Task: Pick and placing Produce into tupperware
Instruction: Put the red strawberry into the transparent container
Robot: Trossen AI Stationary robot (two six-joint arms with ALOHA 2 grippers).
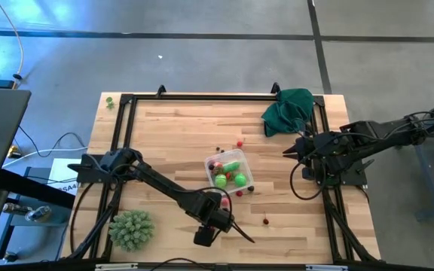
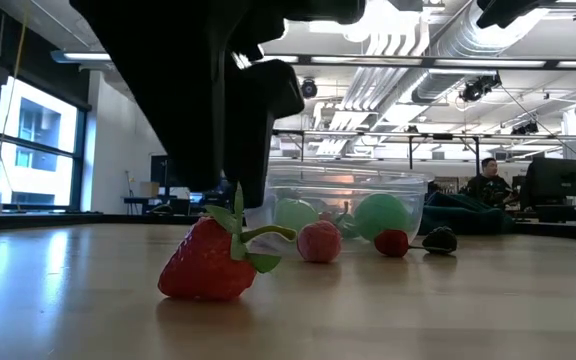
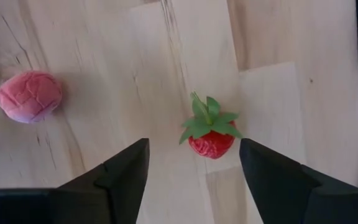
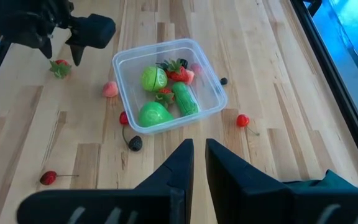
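left gripper open over a loose strawberry, tupperware part filled

the wooden table [image 1: 172, 135] carried a black frame [image 1: 202, 97] round its edge. a dark green cloth [image 1: 286, 110] lay bunched at the far right corner, and a spiky pale-green ball [image 1: 132, 229] sat at the near left corner.

the left arm reached across the near side of the table, well past the ball. the left gripper [image 3: 194, 171] stood with its fingers [image 3: 126, 171] spread wide and nothing between them, poised over a strawberry [image 3: 211, 132] lying on the bare wood just beside the tupperware [image 4: 166, 84]. the right gripper [image 4: 196, 163] waited at the right edge of the table near the cloth, fingers drawn nearly together and holding nothing.

the tupperware sat near the middle of the table, upright and uncovered. inside it were two round green pieces [image 4: 155, 79], a long green piece [image 4: 185, 99] and some small red items (too small to name apart).

loose produce lay around the box: a pink berry [image 3: 28, 96] touching nothing, close to its near wall, a red cherry [image 4: 243, 120] on the far side, a dark berry [image 4: 135, 143] by one corner, and a stemmed cherry [image 4: 48, 178] well apart toward the near edge.
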